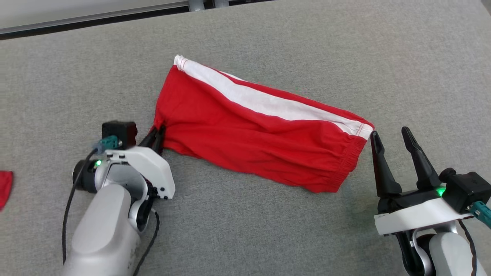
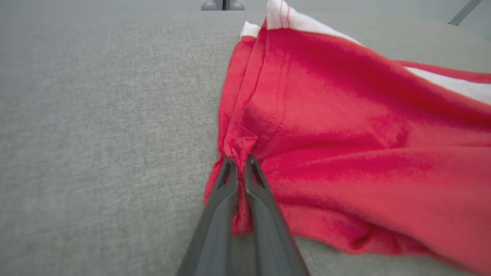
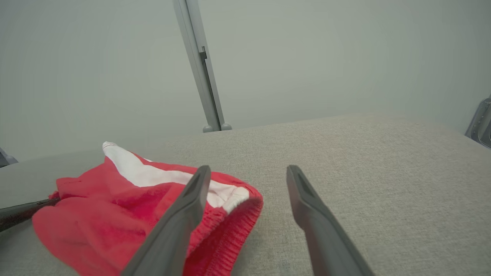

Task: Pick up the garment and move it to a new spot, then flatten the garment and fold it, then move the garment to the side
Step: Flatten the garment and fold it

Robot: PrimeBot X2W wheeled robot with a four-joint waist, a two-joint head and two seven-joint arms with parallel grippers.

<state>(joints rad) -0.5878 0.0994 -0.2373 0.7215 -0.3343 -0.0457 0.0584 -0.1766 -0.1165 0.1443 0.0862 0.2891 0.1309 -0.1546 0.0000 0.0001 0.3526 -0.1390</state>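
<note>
The garment is a pair of red shorts with a white side stripe, lying folded in a long band across the grey table. My left gripper is shut on its left hem corner; in the left wrist view the red cloth bunches between the closed fingers. My right gripper stands open just right of the elastic waistband end, one fingertip almost at the cloth. In the right wrist view the garment lies to the left, behind the left finger, with nothing between the jaws.
The grey fabric table stretches all around the garment. A scrap of another red cloth shows at the left edge. The table's far edge and a pale rail run along the top.
</note>
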